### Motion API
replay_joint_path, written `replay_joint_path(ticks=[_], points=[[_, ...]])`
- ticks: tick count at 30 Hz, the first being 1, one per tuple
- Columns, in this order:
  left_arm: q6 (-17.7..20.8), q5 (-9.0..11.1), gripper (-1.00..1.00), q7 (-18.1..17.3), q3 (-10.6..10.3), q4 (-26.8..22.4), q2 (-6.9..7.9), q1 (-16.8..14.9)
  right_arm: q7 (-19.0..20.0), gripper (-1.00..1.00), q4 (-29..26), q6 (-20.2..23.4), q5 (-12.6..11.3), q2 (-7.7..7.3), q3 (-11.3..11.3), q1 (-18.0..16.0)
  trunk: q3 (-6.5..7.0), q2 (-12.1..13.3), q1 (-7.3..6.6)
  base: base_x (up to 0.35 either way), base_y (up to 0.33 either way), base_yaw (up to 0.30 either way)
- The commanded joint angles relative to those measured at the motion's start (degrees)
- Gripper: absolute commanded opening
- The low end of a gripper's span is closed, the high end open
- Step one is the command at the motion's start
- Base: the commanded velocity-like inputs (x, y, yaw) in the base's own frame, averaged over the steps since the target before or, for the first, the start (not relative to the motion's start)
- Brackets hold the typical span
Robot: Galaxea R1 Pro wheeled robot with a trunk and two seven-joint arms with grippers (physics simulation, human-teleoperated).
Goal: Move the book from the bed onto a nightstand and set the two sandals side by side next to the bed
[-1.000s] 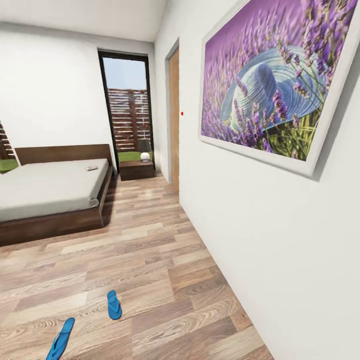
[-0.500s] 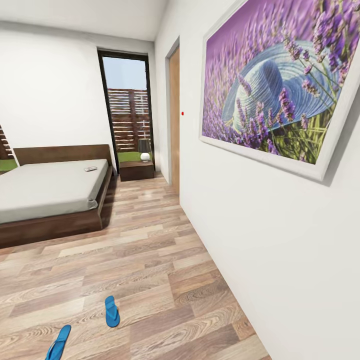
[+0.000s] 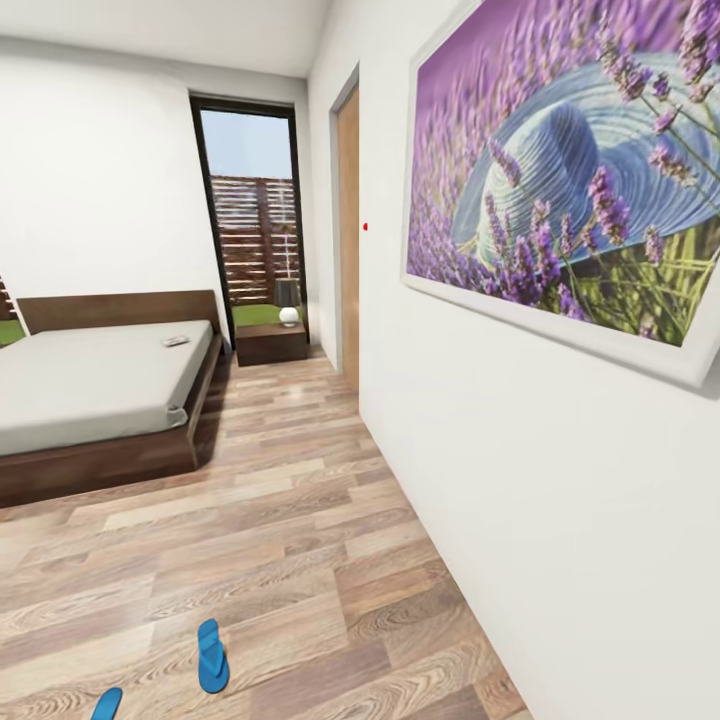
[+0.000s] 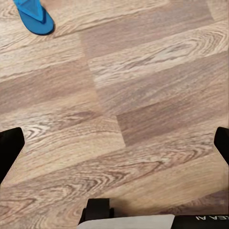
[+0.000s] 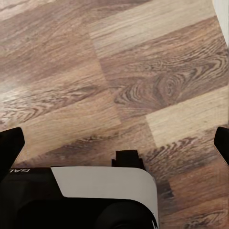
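Book (image 3: pixel 176 341) lies on the bed (image 3: pixel 90 385) at my ten o'clock, and I see both grippers' fingers spread wide over bare floor (image 5: pixel 143 71).

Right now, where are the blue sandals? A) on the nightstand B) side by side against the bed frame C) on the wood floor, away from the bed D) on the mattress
C: one sandal lies on the plank floor near the view's lower edge, the other sandal is cut off at that edge, both well apart from the bed.
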Motion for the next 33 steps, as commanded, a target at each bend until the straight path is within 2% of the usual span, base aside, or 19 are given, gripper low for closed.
replay_joint_path(ticks=[1, 10, 15, 25, 33], points=[[-0.15, -0.01, 1.0, -0.01, 0.03, 0.0, -0.01, -0.02, 0.08, 1.0, -0.01, -0.02, -0.01, 0.02, -0.17, -0.02, -0.05, -0.02, 0.03, 0.284, 0.0, 0.0], [-0.14, -0.02, 1.0, -0.01, 0.03, -0.01, -0.01, -0.02, 0.08, 1.0, 0.0, -0.02, -0.03, 0.05, -0.17, -0.02, -0.05, -0.02, 0.03, 0.254, -0.024, 0.005], [-0.17, -0.01, 1.0, -0.01, 0.03, 0.0, -0.01, -0.02, 0.08, 1.0, -0.02, -0.02, -0.03, 0.03, -0.17, -0.01, -0.05, -0.02, 0.03, 0.195, -0.102, 0.178], [-0.14, -0.03, 1.0, -0.01, 0.03, 0.0, -0.01, -0.02, 0.08, 1.0, -0.02, -0.02, -0.04, 0.04, -0.17, -0.02, -0.05, -0.02, 0.03, 0.028, -0.017, 0.27], [-0.14, -0.02, 1.0, -0.01, 0.02, 0.01, -0.01, -0.02, 0.08, 1.0, -0.02, -0.02, -0.01, 0.04, -0.17, -0.02, -0.05, -0.02, 0.03, 0.05, -0.043, 0.067]])
